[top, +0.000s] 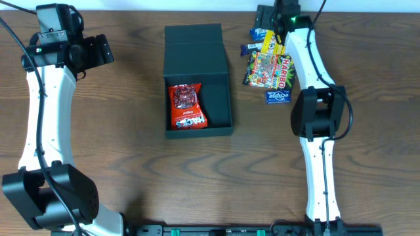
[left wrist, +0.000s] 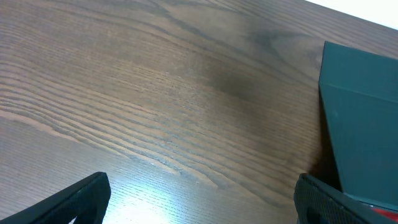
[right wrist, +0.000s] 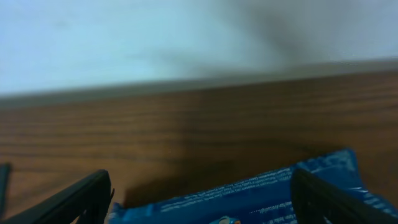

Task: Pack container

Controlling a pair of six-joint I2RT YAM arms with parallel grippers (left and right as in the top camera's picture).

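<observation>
Dark brown wood-grain table (top: 131, 98) everywhere, with a shiny glare patch on it in the left wrist view. Plain pale wall (right wrist: 124, 37) behind the far edge in the right wrist view, all a bit blurry.

Dark grey-green cardboard box (top: 220, 105) parked roughly mid-table between the two arms, lid flap (top: 194, 40) swung open toward the far side. Inside, one red snack packet (top: 187, 106), lying flat on the left half of the floor.

Off to the right of the box and apart from it, a loose pile of colourful packets (top: 262, 72) straight on the wood: a yellow-and-green gummy bag (top: 275, 65) in the middle, small blue ones around the edges.

Left gripper (left wrist: 202, 196) spread wide over bare wood left of the box, holding nothing, just a box corner poking in at the right of its camera. Right gripper (right wrist: 200, 196) spread wide too, up at the far end of the pile, with a blue packet (right wrist: 249, 193) right below it. Can't tell if touching.
</observation>
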